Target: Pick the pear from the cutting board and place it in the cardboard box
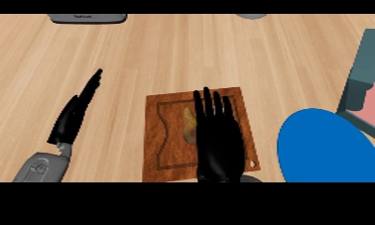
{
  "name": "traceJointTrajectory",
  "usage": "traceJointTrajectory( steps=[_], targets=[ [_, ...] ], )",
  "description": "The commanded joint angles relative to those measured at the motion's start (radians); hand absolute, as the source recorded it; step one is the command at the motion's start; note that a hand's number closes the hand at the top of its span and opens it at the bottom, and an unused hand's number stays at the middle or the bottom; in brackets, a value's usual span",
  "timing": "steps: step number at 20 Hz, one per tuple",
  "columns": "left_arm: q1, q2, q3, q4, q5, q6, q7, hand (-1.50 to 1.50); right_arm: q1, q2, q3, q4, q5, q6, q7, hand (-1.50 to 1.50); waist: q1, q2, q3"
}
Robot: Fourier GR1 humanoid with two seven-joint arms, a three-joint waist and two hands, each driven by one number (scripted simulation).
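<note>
— Pear [190,125]?
— On the cutting board [162,135], toward the board's middle, near the counter's [183,55] near edge. Only a yellowish sliver showing at the left of the right hand [218,140]; rest hidden beneath it.

— Right hand, then?
— Over the board, fingers [212,102] straight and spread a little, pointing toward the counter's far edge. Not curled round the pear. Touching it or hovering above: cannot tell from this view.

— Left hand?
— Resting at the counter's left side [73,117], well clear of the board, fingers straight and pressed together, holding nothing.

— Box?
— Nothing plainly cardboard in view. Teal-walled container with a pinkish inside [359,95] at the counter's right edge, partly cut off; possibly the target, but not sure. Blue plate [326,147] between it and the board, at the near right corner.

— Done so far?
— By the look of it, only the reach. No grasp, no lift.

— Left to do?
— Nearly everything: closing round the pear, lifting off the board, carrying right past the plate, setting down in the box.
</note>
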Motion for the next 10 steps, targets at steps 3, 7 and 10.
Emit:
traceJointTrajectory(
  steps=[3, 7, 10],
  targets=[
    [0.024, -0.032, 0.010, -0.066, -0.035, -0.017, 0.043, 0.00, -0.045, 0.006, 0.038, 0.107, -0.030, -0.052, 0.059, -1.50, 0.002, -0.001, 0.000],
    [0.019, -0.017, 0.066, 0.026, -0.029, -0.062, -0.050, 0.00, -0.103, 0.006, 0.026, 0.154, -0.091, -0.045, 0.077, -1.50, 0.001, 0.000, 0.000],
    [0.015, -0.040, 0.048, -0.029, -0.058, -0.061, 0.017, 0.00, -0.119, 0.006, 0.022, 0.210, -0.098, -0.102, 0.068, -1.50, 0.002, 0.000, 0.000]
  ],
)
